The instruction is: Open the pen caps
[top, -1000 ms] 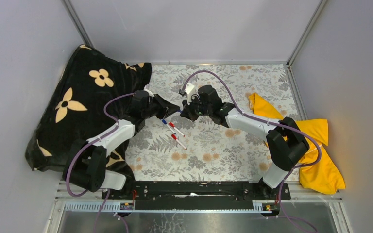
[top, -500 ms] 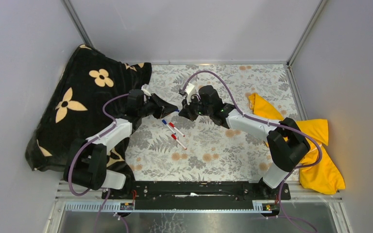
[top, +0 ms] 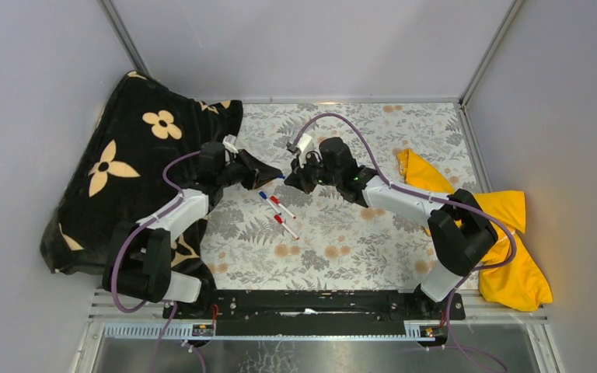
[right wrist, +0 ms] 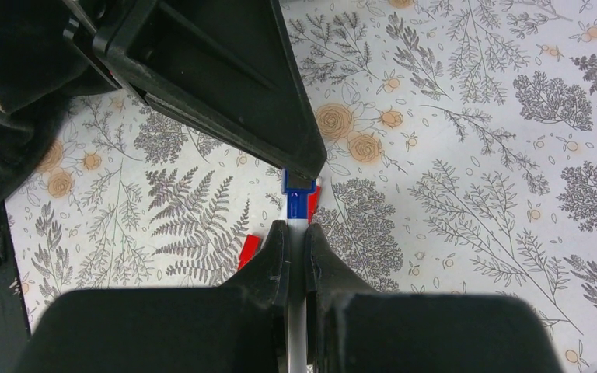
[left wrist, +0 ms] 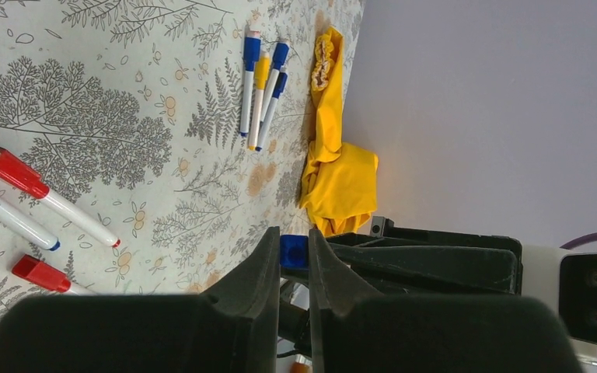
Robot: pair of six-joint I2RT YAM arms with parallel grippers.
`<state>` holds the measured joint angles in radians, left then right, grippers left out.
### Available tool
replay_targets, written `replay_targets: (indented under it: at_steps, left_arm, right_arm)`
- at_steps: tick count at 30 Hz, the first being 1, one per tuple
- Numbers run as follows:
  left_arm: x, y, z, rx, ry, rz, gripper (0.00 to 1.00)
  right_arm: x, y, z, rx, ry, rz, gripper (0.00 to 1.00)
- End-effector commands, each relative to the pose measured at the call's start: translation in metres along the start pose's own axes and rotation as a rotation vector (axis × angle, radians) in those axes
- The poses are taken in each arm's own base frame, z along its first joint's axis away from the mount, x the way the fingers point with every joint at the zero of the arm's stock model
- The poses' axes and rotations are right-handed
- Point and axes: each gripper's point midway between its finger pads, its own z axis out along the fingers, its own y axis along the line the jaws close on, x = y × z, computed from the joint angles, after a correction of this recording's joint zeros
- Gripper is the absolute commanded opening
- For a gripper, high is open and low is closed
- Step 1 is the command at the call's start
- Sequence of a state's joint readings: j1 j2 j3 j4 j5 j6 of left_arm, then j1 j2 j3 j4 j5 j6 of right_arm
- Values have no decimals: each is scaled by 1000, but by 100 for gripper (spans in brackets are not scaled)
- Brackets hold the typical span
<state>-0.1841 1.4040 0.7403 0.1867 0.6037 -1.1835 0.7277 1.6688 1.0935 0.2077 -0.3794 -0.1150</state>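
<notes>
Cap (left wrist: 294, 252) of blue plastic sits pinched in left tool (left wrist: 291, 239).

Both arms stretch from the lower corners of the top view and meet tip to tip at upper centre. The left gripper (top: 277, 177) is pinched on a blue cap (left wrist: 294, 252) — the right gripper (top: 292, 181) is clamped on the pen (right wrist: 297, 334). Their fingertips nearly touch.

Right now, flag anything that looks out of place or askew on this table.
Nothing spilled or broken. A yellow cloth lies crumpled at the right edge and a black flowered blanket is heaped over the left, neither part of the pen work. Loose pens lie at angles mid-table.
</notes>
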Motion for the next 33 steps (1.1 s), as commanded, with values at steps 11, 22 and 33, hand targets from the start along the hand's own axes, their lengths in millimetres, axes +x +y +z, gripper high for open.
replay_targets:
  at_steps: [11, 22, 33]
  left_arm:
    - [-123, 63, -36, -162, -483, -91, 0]
    - [-126, 68, -18, -188, -442, -71, 0]
    - [-131, 105, 30, -425, -365, 12, 5]
  right_arm:
    - [48, -13, -47, 74, 165, 104, 0]
    - [43, -47, -29, 202, 182, 131, 0]
    - [32, -128, 4, 402, 149, 177, 5]
